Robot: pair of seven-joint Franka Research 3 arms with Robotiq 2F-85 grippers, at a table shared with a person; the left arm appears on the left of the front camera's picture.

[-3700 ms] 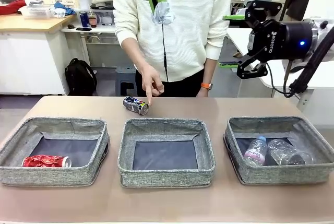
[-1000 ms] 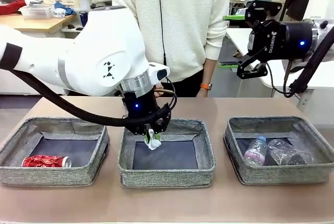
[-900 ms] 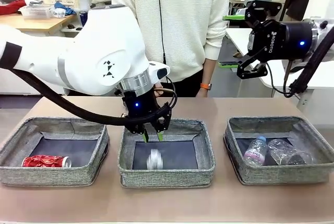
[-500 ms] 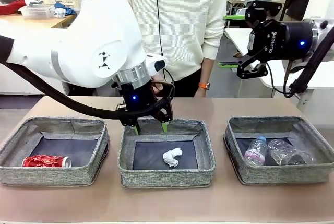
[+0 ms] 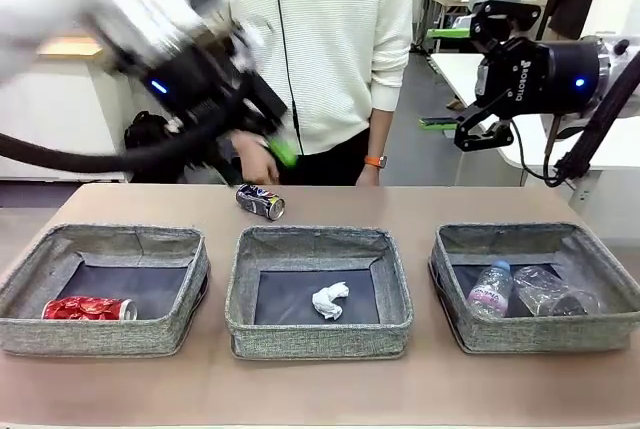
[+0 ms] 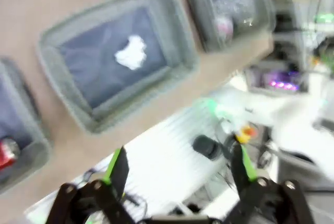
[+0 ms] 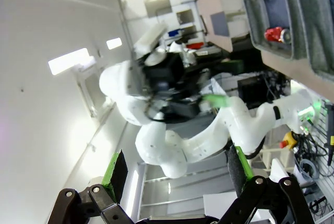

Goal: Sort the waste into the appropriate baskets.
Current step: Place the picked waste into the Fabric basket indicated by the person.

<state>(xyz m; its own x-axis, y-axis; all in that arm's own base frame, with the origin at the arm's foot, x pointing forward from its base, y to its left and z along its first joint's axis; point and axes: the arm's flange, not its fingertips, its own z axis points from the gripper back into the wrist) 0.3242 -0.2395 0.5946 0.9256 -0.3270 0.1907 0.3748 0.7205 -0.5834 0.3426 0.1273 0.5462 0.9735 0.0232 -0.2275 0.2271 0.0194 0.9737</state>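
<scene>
The white paper wad lies loose in the middle basket. A dented red soda can rests in the left basket. The right basket holds a pink-labelled bottle and a clear bottle. Behind the middle basket, a dark blue can lies on the table. My left gripper is blurred, raised above the blue can, and in its wrist view the left gripper is open and empty, away from the wad. My right gripper hangs open and empty at the right.
A person in a white sweater stands at the far side with a hand just behind the blue can, close to my left gripper. The table has bare room in front of the baskets.
My left gripper opened and dropped the paper wad into the middle basket, then rose up and back fast. The right arm has not moved.
</scene>
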